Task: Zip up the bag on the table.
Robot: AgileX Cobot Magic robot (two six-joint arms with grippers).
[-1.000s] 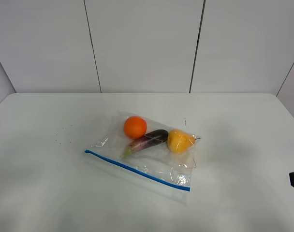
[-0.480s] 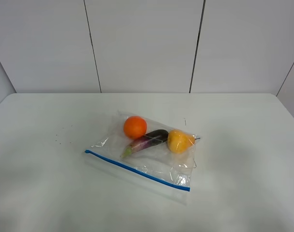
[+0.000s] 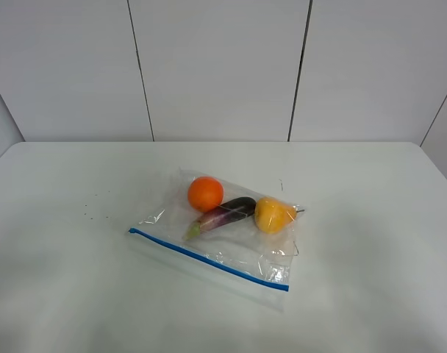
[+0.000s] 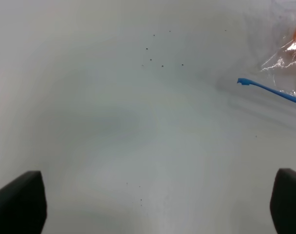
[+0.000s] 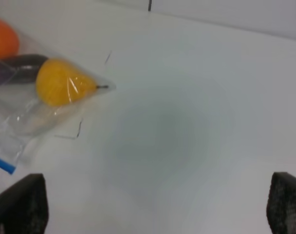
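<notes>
The clear bag (image 3: 242, 246) lies flat in the middle of the white table (image 3: 76, 294). Its blue zipper strip (image 3: 209, 259) runs along the near long edge. Inside are an orange (image 3: 205, 193), a purple eggplant (image 3: 227, 213) and a yellow fruit (image 3: 273, 215). Neither gripper shows in the exterior view. In the left wrist view my left gripper (image 4: 153, 204) is open and empty over bare table, well short of the strip's end (image 4: 269, 90). In the right wrist view my right gripper (image 5: 153, 204) is open and empty, with the yellow fruit (image 5: 63, 87) and the bag's corner beyond it.
A few small dark specks (image 3: 95, 206) mark the table left of the bag. A grey panelled wall (image 3: 223, 66) stands behind the table's far edge. The table's right edge runs near the frame's right side.
A dark part of the right arm at the right edge of the exterior view has drawn back out of sight. The bag has not moved.
</notes>
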